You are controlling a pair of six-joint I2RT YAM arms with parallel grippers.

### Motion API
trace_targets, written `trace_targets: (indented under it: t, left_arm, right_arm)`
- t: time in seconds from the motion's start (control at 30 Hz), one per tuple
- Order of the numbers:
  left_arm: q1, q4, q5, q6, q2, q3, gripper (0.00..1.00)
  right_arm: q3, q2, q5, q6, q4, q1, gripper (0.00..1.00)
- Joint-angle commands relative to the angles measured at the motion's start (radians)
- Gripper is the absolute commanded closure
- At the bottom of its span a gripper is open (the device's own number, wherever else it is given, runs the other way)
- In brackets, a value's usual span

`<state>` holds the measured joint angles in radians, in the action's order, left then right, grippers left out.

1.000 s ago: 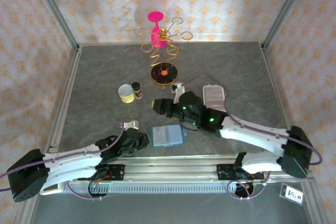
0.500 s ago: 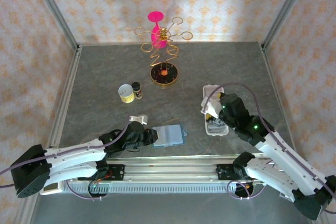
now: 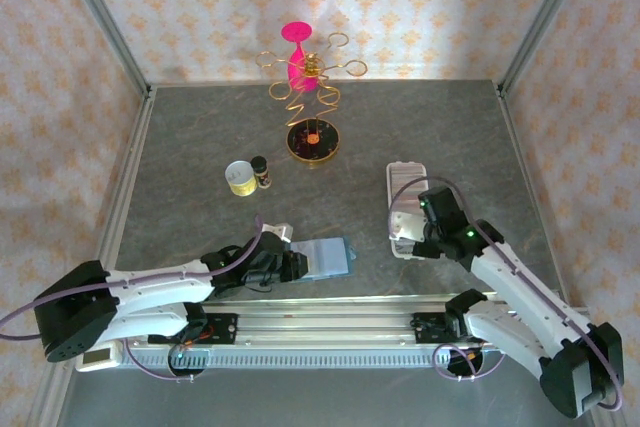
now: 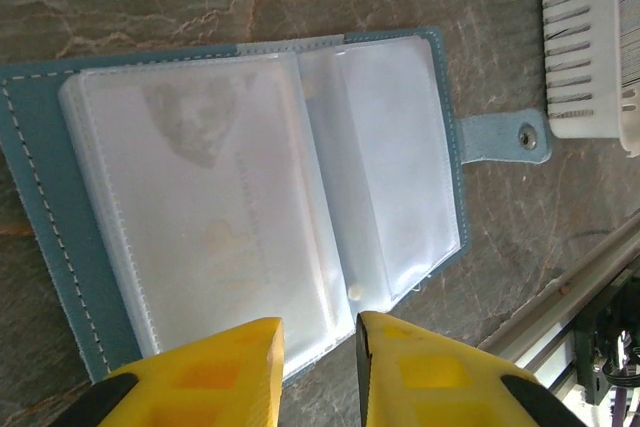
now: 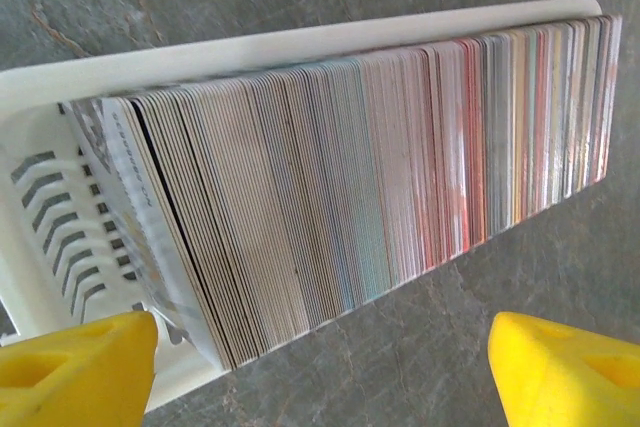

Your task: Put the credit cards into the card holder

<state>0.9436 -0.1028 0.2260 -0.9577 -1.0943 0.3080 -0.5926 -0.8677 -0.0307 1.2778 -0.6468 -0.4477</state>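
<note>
A long whitish ribbed tray lies right of centre. In the right wrist view its rim encloses a dense row of credit cards standing on edge; the nearest whitish card leans. My right gripper hovers at the tray's near end, open wide, one finger over the tray and one over the table, nothing between them. The card holder, an open teal wallet with clear sleeves, lies near the front. My left gripper is at its left edge, fingers narrowly apart, empty.
A gold wire stand with a pink piece on a round dark base stands at the back. A small yellow-white cup and a dark bottle sit left of centre. A metal rail runs along the near edge.
My right arm swung from the table's middle over to the card tray's near end and its jaws widened. My left gripper slid right to the wallet's edge.
</note>
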Motion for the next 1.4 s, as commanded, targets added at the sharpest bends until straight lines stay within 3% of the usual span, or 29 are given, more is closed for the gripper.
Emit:
trace_targets:
  t: [0.0,0.5,0.73,0.93,1.37]
  left_arm:
    - [0.007,-0.026,0.003,0.027,-0.013,0.009,0.73]
    - [0.006,-0.013,-0.014,0.031,-0.031,0.013,0.74]
    - [0.006,-0.003,-0.034,0.017,-0.047,0.005,0.75]
    - [0.007,0.019,-0.064,0.007,-0.043,-0.004,0.76]
    - [0.006,0.027,-0.082,0.001,-0.055,-0.011,0.78]
  right_arm:
    - [0.024,-0.002,-0.018,0.038,0.049,0.005,0.14]
    - [0.088,-0.076,0.027,0.092,0.157,0.005,0.16]
    - [0.075,-0.125,0.029,0.094,0.181,0.005,0.21]
    - [0.065,-0.133,0.043,0.098,0.181,0.004,0.45]
    - [0.050,-0.087,0.041,0.087,0.127,0.004,0.78]
